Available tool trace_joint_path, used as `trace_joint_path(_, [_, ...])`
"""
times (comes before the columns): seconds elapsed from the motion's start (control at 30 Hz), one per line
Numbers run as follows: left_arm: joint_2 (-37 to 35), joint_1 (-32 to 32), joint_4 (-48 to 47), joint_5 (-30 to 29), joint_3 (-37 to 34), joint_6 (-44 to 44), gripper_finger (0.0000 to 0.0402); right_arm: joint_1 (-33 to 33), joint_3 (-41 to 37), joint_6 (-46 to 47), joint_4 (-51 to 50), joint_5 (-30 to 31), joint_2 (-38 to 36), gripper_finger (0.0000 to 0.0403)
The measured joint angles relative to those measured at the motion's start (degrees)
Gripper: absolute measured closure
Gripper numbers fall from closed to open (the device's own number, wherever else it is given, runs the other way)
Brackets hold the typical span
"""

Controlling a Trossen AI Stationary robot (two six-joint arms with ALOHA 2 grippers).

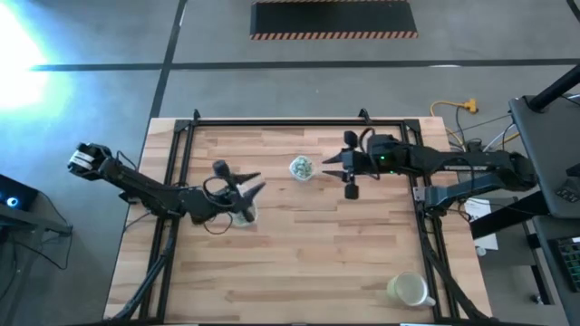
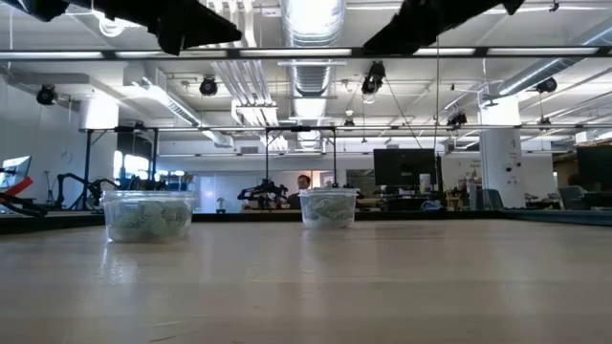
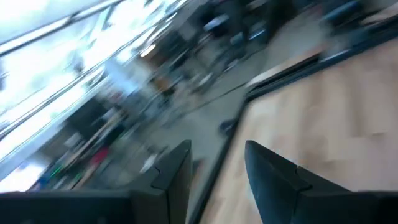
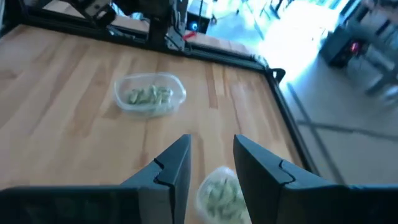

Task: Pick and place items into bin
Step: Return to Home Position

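Left of the small clear container (image 2: pixel 328 194), we see the left gripper (image 1: pixel 254 183) raised with fingers spread over the large clear container (image 2: pixel 148 198), green-and-white packets (image 2: pixel 328 212) lying in both containers, and just right of it the right gripper (image 1: pixel 332 167), fingers apart.

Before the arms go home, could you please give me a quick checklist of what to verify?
1. Left hand open and empty: ok.
2. Right hand open and empty: ok.
3. Both hands well above the container rims: ok, by the low view.
4. Large container upright, packets inside: ok.
5. Small container upright, packets inside: ok.
6. Packets left in the pale cup at the table corner: cannot tell.
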Motion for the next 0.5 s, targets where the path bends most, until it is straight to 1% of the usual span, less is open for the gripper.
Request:
trace_joint_path(0.07, [-0.6, 1.5, -0.2, 8.1, -0.2, 0.6, 0.0269, 0.0, -0.4, 2.4, -2.7, 0.0, -1.9, 0.0291])
trace_joint_path(0.1, [-0.7, 2.3, -0.3, 11.1, -0.2, 0.6, 0.0269, 0.0, -0.5, 3.5, -3.8, 0.0, -2.8, 0.0291])
trace_joint_path(0.17, [-0.8, 4.0, -0.2, 15.7, -0.3, 0.6, 0.0269, 0.0, -0.9, 5.3, -5.7, 0.0, -4.2, 0.0293])
trace_joint_path(0.27, [-0.8, 6.5, -1.1, 22.0, -0.3, -0.1, 0.0269, 0.0, -2.0, 6.7, -6.0, 0.0, -5.3, 0.0296])
trace_joint_path(0.3, [-0.7, 7.5, -1.4, 25.0, -0.3, -1.0, 0.0269, 0.0, -2.2, 6.7, -5.9, 0.1, -5.5, 0.0297])
trace_joint_path(0.37, [-0.8, 10.0, -1.9, 32.9, -0.3, -3.2, 0.0269, 0.0, -2.3, 6.1, -6.0, 0.1, -5.4, 0.0298])
trace_joint_path(0.47, [-0.5, 15.1, -3.9, 47.6, 0.1, -7.1, 0.0269, 0.0, -2.4, 5.6, -5.1, 0.1, -5.0, 0.0297])
trace_joint_path(0.5, [-0.2, 16.9, -4.4, 50.9, 0.3, -8.1, 0.0269, 0.0, -2.3, 5.1, -4.8, 0.1, -4.9, 0.0296])
